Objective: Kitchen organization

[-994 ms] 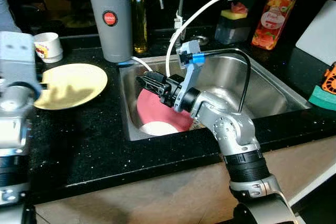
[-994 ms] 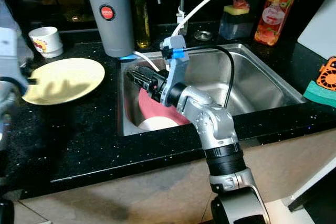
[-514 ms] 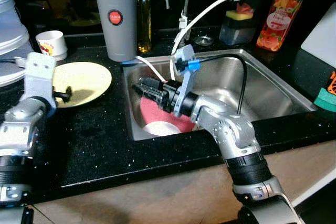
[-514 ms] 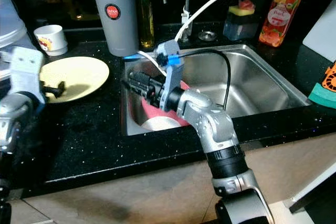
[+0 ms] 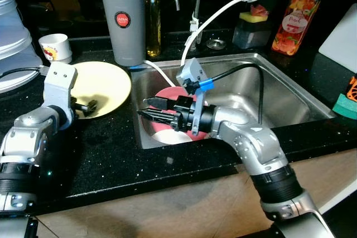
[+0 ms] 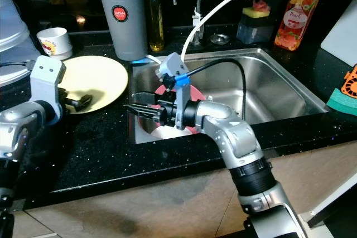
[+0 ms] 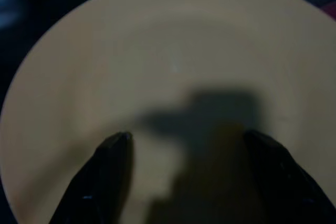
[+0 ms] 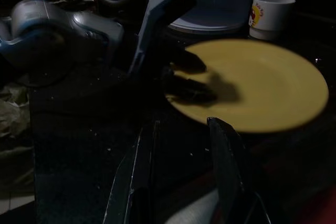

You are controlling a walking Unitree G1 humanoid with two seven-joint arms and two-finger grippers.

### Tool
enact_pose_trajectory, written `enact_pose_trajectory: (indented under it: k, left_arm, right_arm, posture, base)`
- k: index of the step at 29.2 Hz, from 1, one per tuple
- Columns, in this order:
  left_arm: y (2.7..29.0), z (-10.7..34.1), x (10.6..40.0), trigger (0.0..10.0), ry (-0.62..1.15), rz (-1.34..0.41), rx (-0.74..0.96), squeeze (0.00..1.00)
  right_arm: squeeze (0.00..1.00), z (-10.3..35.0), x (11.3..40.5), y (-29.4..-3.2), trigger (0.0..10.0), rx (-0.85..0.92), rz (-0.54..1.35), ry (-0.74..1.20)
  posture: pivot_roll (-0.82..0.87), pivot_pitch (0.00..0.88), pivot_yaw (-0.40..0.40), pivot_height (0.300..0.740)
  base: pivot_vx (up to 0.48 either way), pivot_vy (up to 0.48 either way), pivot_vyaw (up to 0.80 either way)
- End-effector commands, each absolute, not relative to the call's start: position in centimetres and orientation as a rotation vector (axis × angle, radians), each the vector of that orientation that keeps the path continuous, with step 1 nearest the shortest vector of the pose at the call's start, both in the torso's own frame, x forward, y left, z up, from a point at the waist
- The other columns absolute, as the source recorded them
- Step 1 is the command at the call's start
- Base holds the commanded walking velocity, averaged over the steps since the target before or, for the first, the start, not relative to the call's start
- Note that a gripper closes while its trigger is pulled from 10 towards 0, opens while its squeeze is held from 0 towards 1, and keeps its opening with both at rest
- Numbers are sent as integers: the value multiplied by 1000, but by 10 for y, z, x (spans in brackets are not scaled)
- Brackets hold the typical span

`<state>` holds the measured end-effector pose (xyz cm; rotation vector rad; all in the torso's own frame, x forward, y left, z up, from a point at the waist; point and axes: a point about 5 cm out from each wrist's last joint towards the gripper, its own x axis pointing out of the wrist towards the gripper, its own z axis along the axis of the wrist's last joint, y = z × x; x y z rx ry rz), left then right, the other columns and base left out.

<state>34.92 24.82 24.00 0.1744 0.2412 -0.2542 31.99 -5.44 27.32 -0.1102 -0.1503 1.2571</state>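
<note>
Kitchen organization, early stage. A yellow plate [image 5: 103,85] lies flat on the black tabletop [image 5: 100,149], at about 9 o'clock from the steel sink [image 5: 279,90]. The left hand [image 5: 88,105] slides the plate to the right, toward the sink, its two black fingers [image 7: 113,171] spread apart and grasping nothing; the left wrist view looks straight down onto the plate between them. The right hand [image 5: 152,108] reaches across the sink's left part toward 9 o'clock, fingers parted and empty, poised above a pink plate [image 5: 173,94] and a white dish [image 5: 170,136] that rest in the basin. Whether the fingers touch the pink plate cannot be told. At about 1 to 2 o'clock from the yellow plate stand a grey jug [image 5: 124,20] and an oil bottle [image 5: 153,18]; a white cup [image 5: 54,47] sits at 11 o'clock. Behind the sink are a faucet hose [image 5: 215,18], a sponge holder [image 5: 250,23] and a soap bottle [image 5: 293,18]. Judged from this layout, little is finished: the yellow plate is on the tabletop, ungrasped, while both sink dishes await removal, so most of the sorting remains.
</note>
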Motion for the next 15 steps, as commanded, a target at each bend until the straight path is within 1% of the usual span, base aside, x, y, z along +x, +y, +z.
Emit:
enact_pose_trajectory:
  k: [1, 4, 7, 9, 10, 13, 15]
  left_arm:
    - [238, 224, 338, 10000, 374, -366, 180, 0]
    - [233, 226, 332, 10000, 402, -411, 211, 0]
    - [233, 228, 330, 10000, 409, -407, 227, 0]
    - [244, 233, 332, 10000, 403, -311, 262, 0]
    - [244, 233, 332, 10000, 403, -311, 262, 0]
    - [265, 236, 334, 10000, 400, -170, 325, 0]
    - [268, 244, 336, 10000, 342, -132, 330, 0]
  right_arm:
    - [0, 275, 316, -53, 10000, -137, 1277, -173]
    - [0, 276, 317, -54, 10000, -140, 1274, -180]
    - [0, 277, 318, -55, 10000, -140, 1272, -186]
    - [0, 279, 318, -54, 10000, -135, 1270, -196]
    - [0, 279, 318, -54, 10000, -135, 1270, -196]
    - [0, 281, 320, -54, 10000, -124, 1255, -212]
    - [0, 282, 324, -55, 10000, -102, 1221, -214]
  posture:
    - [40, 109, 7, 740]
    - [41, 108, 7, 740]
    - [42, 106, 5, 740]
    - [43, 106, 3, 740]
    - [43, 106, 3, 740]
    - [44, 108, 3, 740]
    - [44, 112, 3, 740]
  base:
    - [0, 0, 0]
    - [0, 0, 0]
    - [0, 0, 0]
    - [0, 0, 0]
    - [0, 0, 0]
    - [0, 0, 0]
    - [0, 0, 0]
